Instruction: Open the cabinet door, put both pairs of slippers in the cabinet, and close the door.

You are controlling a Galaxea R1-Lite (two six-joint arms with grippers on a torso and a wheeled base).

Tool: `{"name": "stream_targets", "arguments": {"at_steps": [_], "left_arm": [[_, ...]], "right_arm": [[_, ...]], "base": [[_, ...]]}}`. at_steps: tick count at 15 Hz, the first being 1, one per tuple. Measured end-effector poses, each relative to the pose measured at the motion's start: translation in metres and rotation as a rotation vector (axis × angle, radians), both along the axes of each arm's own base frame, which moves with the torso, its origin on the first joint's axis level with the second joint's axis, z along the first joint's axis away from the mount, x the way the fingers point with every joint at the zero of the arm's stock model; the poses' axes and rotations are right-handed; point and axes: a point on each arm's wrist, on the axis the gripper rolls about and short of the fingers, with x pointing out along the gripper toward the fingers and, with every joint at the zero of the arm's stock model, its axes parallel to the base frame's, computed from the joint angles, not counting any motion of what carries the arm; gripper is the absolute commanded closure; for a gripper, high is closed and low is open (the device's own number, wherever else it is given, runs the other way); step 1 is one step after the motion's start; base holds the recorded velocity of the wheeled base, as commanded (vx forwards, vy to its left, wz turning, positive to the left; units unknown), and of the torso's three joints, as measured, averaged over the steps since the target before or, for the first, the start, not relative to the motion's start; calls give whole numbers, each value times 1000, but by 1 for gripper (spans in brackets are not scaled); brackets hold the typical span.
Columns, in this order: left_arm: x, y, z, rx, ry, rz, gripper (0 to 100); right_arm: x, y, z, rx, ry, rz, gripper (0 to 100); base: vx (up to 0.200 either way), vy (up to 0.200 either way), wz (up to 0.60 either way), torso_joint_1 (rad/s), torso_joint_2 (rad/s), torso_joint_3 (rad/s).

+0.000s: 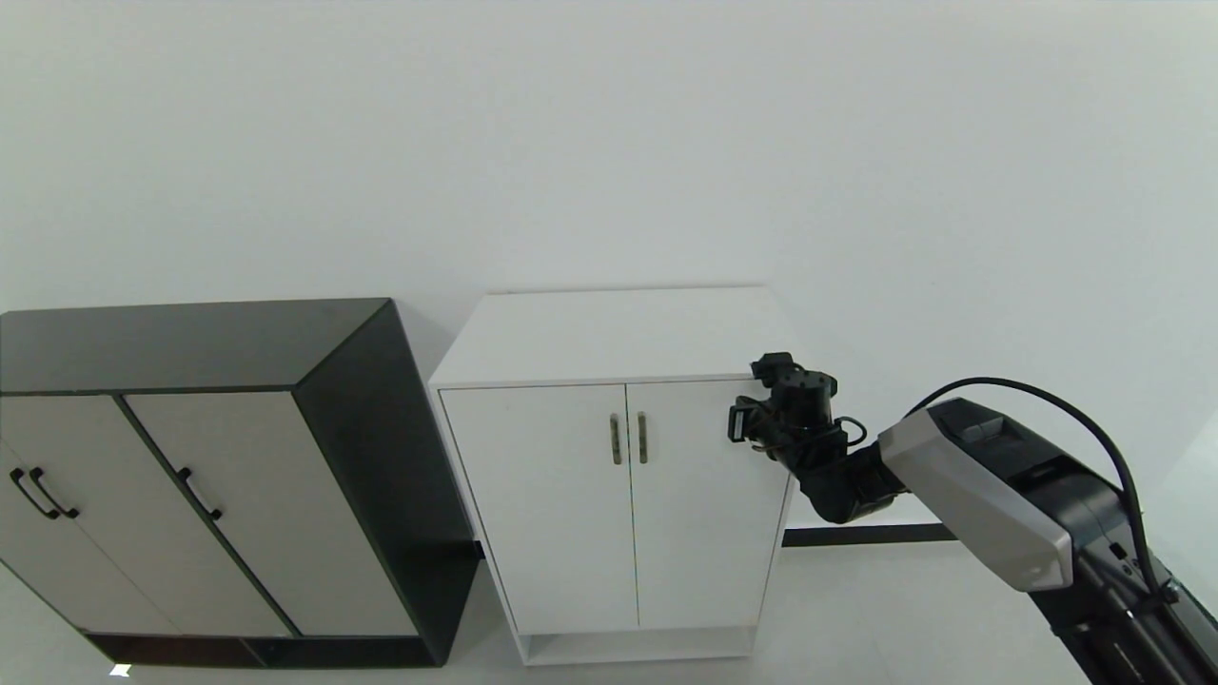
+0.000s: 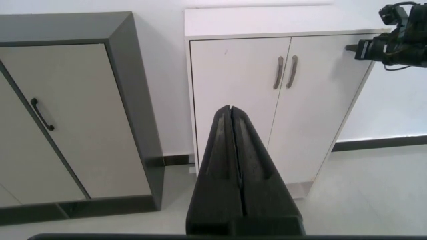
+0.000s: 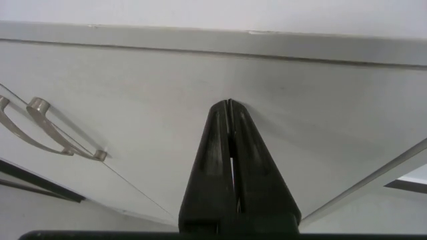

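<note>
- While both doors of the white cabinet (image 1: 609, 333) stand closed at the centre of the head view, the right gripper (image 1: 735, 423) sits at the upper right of the right door (image 1: 709, 533). Its jaws are pressed together on nothing, and contact with the panel cannot be told.
- That door's handle (image 1: 642, 438) lies left of the jaws, on the inner edge, long axis vertical; the right arm is far nearer.
- The left gripper (image 2: 231, 112) hangs well back, likewise closed and empty.
- The doors are flat, matte white panels with slim, bowed metal handles; a dark cabinet (image 1: 190, 342) stands at lower left.
</note>
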Motion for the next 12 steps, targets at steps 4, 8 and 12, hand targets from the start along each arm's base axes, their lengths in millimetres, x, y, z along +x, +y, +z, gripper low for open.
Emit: {"name": "stream_targets", "arguments": {"at_steps": [4, 8, 12], "left_arm": [[0, 0, 0, 0, 0, 0, 100], [0, 0, 0, 0, 0, 0, 100], [0, 0, 0, 0, 0, 0, 100]], "right_arm": [[-2, 0, 0, 0, -3, -11, 100], [-22, -2, 4, -16, 27, -13, 100], [-55, -5, 12, -28, 49, 7, 100]], "base": [[0, 0, 0, 0, 0, 0], [0, 0, 0, 0, 0, 0], [0, 0, 0, 0, 0, 0]]}}
